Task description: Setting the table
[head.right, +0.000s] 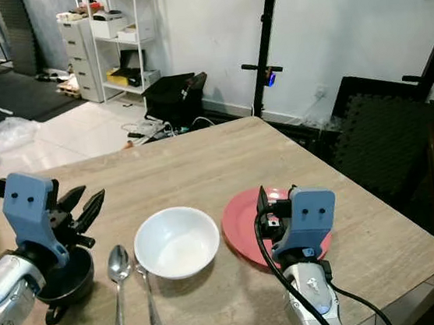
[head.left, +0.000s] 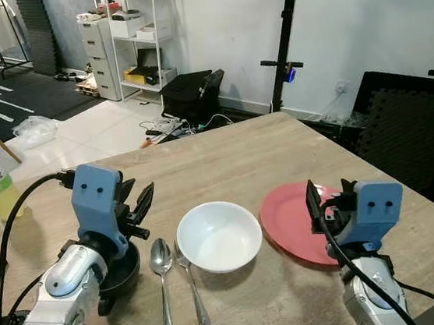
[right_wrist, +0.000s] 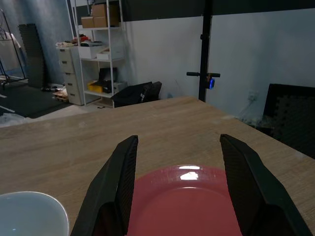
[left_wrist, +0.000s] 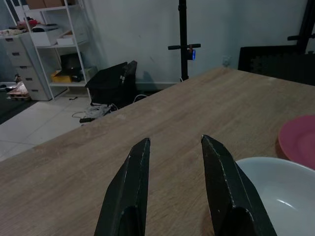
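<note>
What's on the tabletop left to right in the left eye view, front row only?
Left gripper above a small black bowl → spoon → fork → white bowl → pink plate → right gripper.
</note>
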Robot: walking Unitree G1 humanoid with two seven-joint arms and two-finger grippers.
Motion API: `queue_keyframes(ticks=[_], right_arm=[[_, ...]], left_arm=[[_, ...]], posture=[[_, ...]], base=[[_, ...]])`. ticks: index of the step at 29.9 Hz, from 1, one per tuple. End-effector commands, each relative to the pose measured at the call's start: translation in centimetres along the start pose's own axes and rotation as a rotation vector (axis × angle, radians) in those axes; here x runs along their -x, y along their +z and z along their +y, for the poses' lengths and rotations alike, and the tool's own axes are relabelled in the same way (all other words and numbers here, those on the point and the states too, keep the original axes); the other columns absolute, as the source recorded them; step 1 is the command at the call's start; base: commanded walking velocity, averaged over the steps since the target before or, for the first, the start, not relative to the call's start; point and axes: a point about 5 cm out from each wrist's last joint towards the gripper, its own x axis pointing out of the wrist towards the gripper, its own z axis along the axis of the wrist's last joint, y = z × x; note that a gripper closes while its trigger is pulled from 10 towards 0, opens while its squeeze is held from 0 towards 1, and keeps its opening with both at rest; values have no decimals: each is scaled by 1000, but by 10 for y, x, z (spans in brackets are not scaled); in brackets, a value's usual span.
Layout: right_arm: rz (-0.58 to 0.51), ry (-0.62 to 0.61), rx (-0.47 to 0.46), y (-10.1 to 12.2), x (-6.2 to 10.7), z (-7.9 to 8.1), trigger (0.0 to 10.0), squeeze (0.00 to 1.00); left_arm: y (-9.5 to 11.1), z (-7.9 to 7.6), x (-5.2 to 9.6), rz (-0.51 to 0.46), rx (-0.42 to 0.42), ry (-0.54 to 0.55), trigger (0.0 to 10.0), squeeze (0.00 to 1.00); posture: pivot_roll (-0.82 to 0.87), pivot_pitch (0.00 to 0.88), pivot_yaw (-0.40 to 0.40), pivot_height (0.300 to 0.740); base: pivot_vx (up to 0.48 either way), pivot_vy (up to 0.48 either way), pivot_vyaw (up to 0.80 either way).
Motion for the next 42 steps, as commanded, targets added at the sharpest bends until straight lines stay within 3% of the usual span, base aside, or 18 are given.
queue_keyframes(ticks=[1, 42], right_arm=[[10, -3, 5, -3, 0, -1, 10000, 0], [16, -3, 4, -3, 2, -1, 10000, 0]], left_arm=[[-3, -2, -2, 11, -5, -4, 10000, 0], [-3, -3, 0, 12, -1, -1, 10000, 0]], posture=[[135, 0, 8, 740], [135, 15, 6, 740]], base=[[0, 0, 0], [0, 0, 0]])
